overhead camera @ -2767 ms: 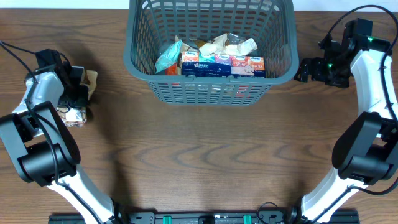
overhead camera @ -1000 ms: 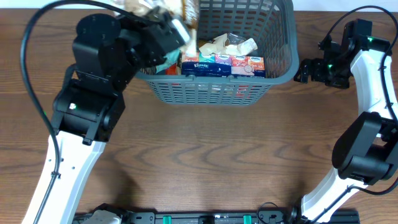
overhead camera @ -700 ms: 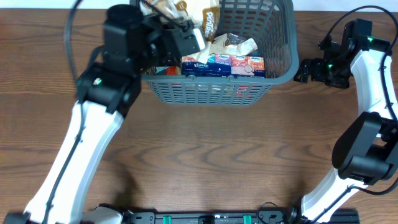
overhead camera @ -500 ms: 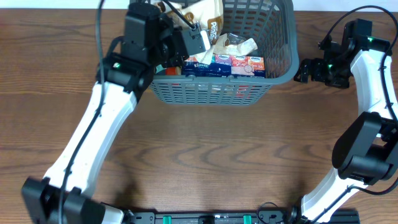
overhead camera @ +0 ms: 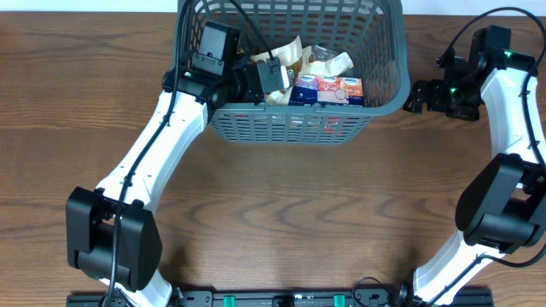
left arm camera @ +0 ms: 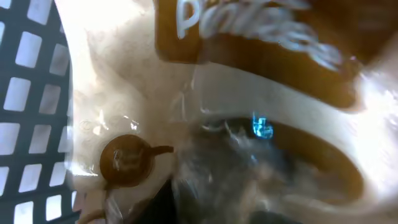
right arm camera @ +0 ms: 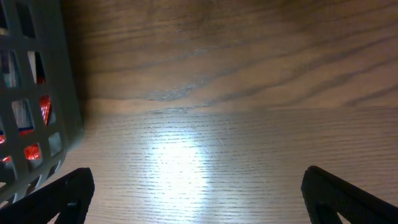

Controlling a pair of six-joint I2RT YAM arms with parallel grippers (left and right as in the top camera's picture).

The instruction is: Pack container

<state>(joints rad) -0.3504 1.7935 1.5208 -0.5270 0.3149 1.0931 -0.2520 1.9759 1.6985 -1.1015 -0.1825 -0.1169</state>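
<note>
The dark grey slotted container [overhead camera: 290, 128] stands at the back middle of the table. My left gripper [overhead camera: 273, 78] reaches over its left rim and down inside, opening to let go of a cream and brown snack packet [overhead camera: 288, 53]. In the left wrist view that packet [left arm camera: 249, 74] fills the frame and hides the jaws, with the container's lattice wall [left arm camera: 25, 93] at the left. My right gripper [overhead camera: 418, 95] is open and empty just outside the container's right wall. In the right wrist view it [right arm camera: 199, 193] hovers over bare wood with the container [right arm camera: 37, 93] at the left.
Inside the container lie boxed tissue packs [overhead camera: 328, 88] along the front wall and clear crinkled wrappers [overhead camera: 328, 61] behind them. The wooden table [overhead camera: 273, 213] spreads in front of the container.
My left arm has picked the snack packet from the table's left side, carried it right over the container's rim and lowered it inside. The right arm has not moved.
</note>
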